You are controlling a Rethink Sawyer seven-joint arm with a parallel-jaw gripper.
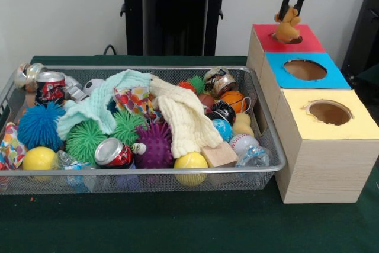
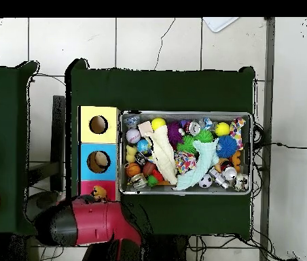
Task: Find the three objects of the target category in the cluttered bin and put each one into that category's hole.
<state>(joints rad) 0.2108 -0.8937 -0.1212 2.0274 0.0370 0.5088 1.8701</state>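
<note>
Three pale wooden boxes stood in a row beside the wire mesh bin (image 1: 260,167), topped red (image 1: 263,42), blue (image 1: 337,78) and yellow (image 1: 364,122), each with a round hole in its top. The gripper (image 1: 293,11) hung directly over the red box, its dark fingers (image 1: 286,5) clenched on a tan-brown teddy bear (image 1: 288,29), whose lower half sat at the mouth of the red box's hole (image 1: 279,38). In the overhead view the red arm covered most of the red top, and the bear (image 2: 99,193) showed just at its edge. Something pale lay inside the blue box's hole (image 2: 99,162), though what it was could not be told. The yellow box's hole (image 1: 329,112) showed only its brown inside. The bin was crowded: a mint-green cloth (image 1: 100,106) and a cream cloth (image 1: 188,121) draped across the middle, spiky balls in blue (image 1: 40,126), green (image 1: 84,140) and purple (image 1: 156,145), two red drink cans (image 1: 112,153), a yellow ball (image 1: 38,159), a tennis ball (image 1: 190,162), a baseball (image 1: 241,143), a small basketball (image 1: 235,101) and a wooden block (image 1: 220,154). A pale yellow plush (image 1: 242,125) lay against the bin's right wall, half hidden.
</note>
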